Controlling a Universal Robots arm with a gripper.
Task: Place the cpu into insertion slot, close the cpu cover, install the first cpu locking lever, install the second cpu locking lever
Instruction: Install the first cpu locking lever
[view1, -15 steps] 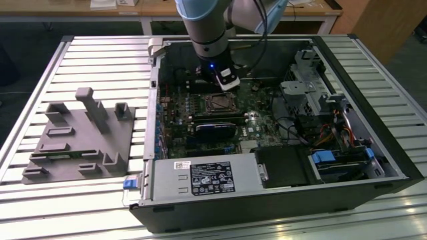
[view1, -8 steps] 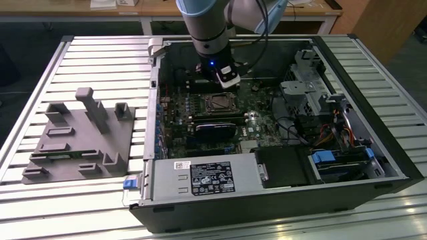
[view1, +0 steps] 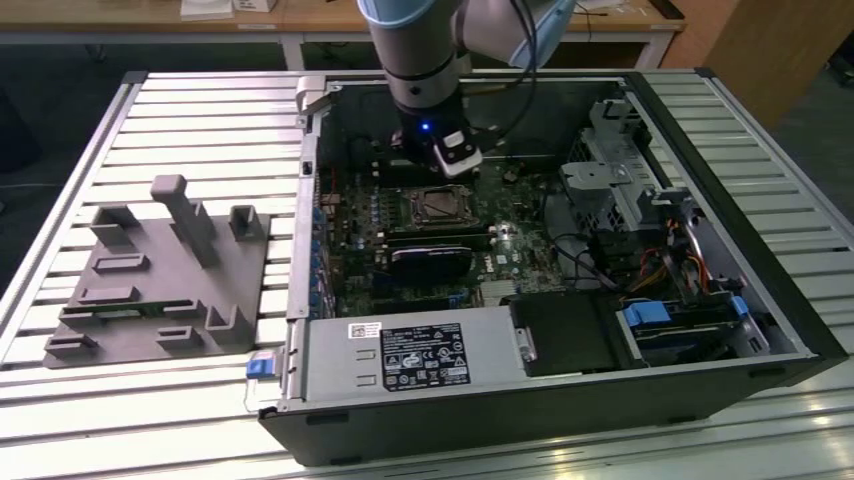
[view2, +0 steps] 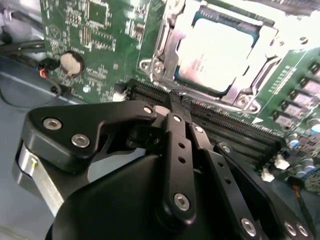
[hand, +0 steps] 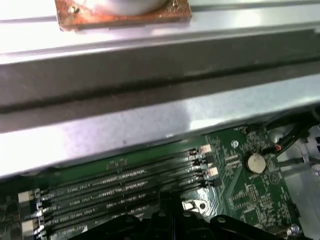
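The cpu (view2: 220, 52) sits in the insertion slot (view1: 437, 205) on the green motherboard (view2: 105, 30), with the cpu cover (view2: 172, 47) closed as a frame around it. The claw (view2: 172, 97) hovers just beside the socket's edge, over the long black memory slots (hand: 120, 182), its fingers (view2: 176, 150) drawn together, holding nothing. The open computer case (view1: 561, 400) rests on the slatted surface (view1: 200, 120).

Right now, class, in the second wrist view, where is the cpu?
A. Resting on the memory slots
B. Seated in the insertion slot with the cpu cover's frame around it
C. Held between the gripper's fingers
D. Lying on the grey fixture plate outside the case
B: the cpu sits in the insertion slot, its pale top showing through the cpu cover, beyond the gripper.
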